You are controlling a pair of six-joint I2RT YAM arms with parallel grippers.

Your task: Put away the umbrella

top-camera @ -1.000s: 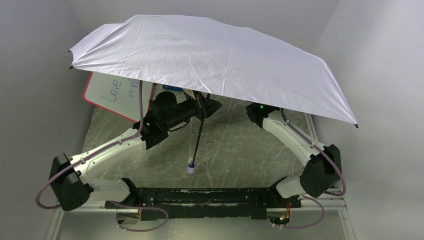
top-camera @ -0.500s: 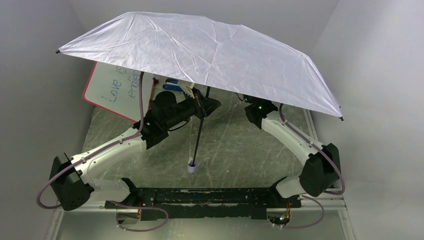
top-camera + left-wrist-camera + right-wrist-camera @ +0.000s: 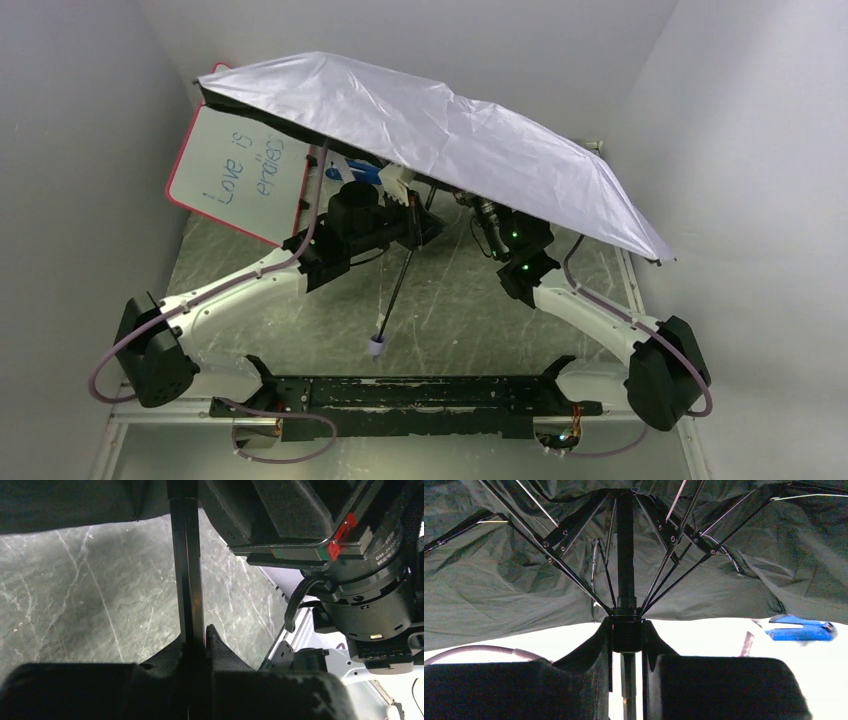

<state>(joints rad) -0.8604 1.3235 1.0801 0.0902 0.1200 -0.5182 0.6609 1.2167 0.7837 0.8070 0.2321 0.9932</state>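
The umbrella (image 3: 440,130) is open, its pale lilac canopy tilted over both arms, black underside and metal ribs (image 3: 574,580) showing in the right wrist view. Its dark shaft (image 3: 398,285) slants down to the small lilac handle (image 3: 377,346) just above the table. My left gripper (image 3: 412,222) is shut on the shaft (image 3: 187,580). My right gripper (image 3: 480,208) is shut on the black runner (image 3: 626,630) where the ribs meet, under the canopy.
A red-framed whiteboard (image 3: 235,180) with handwriting leans at the back left. A blue stapler-like object (image 3: 360,172) lies behind the left gripper, also in the right wrist view (image 3: 801,628). Grey walls close in on both sides. The table (image 3: 460,310) is dark green marble.
The canopy has tilted and swung, its left edge rising toward the whiteboard. The right arm has moved down to the runner. The handle has shifted slightly down and left.
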